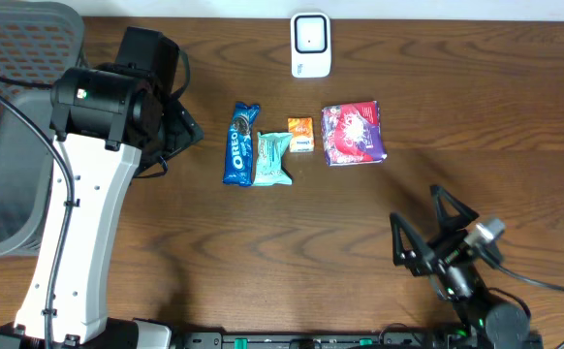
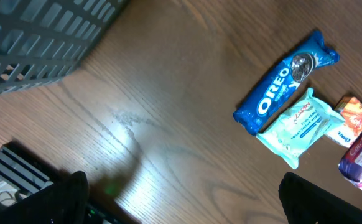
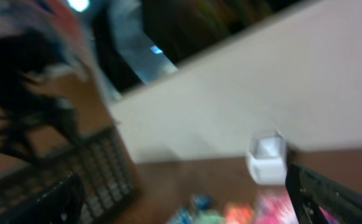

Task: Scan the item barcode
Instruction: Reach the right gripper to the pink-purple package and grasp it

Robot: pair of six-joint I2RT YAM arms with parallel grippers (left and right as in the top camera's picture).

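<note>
Toward the far edge of the brown wooden table (image 1: 263,271), the blue Oreo packet (image 1: 240,143) is yet to be picked, left gripper (image 2: 182,179) and right gripper (image 1: 418,208) spread empty.

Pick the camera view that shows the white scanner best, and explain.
Overhead: the white scanner shows sharp and whole, standing apart from the snacks. The right wrist view shows it only as a blurred white box; the left wrist view misses it.

On the worktop (image 1: 263,271), the Oreo pack (image 1: 240,144), tissue packet (image 1: 271,158), small sachet (image 1: 300,134) and pouch (image 1: 354,134) lie in a left-to-right row before the barcode scanner (image 1: 311,44); the basket (image 1: 1,165) sits far to its left.
</note>
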